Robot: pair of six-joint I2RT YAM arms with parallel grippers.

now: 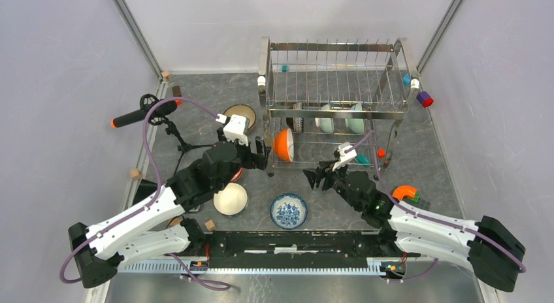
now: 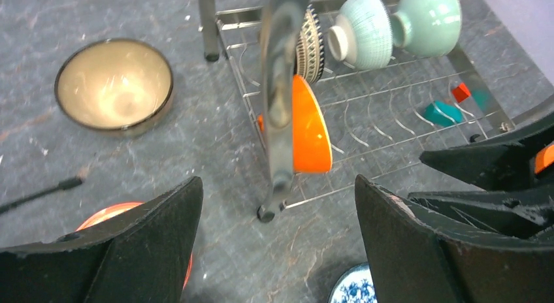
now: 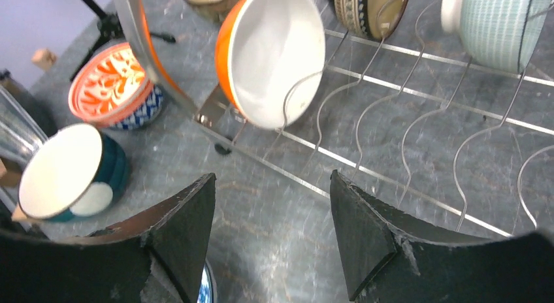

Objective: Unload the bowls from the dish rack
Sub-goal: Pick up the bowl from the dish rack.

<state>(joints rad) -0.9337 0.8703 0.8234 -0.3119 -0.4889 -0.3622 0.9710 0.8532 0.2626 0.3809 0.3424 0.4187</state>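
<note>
Chrome dish rack (image 1: pixel 333 100): 4 bowls on its lower tier, 4 more already down on the table (image 1: pixel 431 166).
Rack bowls stand on edge betw. tines (image 3: pixel 366 113), likely to drain: two pale green bowls (image 1: pixel 346 118), patterned bowl (image 2: pixel 310 45), orange bowl (image 1: pixel 283 145) at front-left corner. Left gripper (image 2: pixel 277 185) is spread wide, empty, facing the rack leg (image 2: pixel 281 87) nr the orange bowl. Right gripper (image 3: pixel 271 179) is parted too, holding nothing, just short of the rack edge.
</note>
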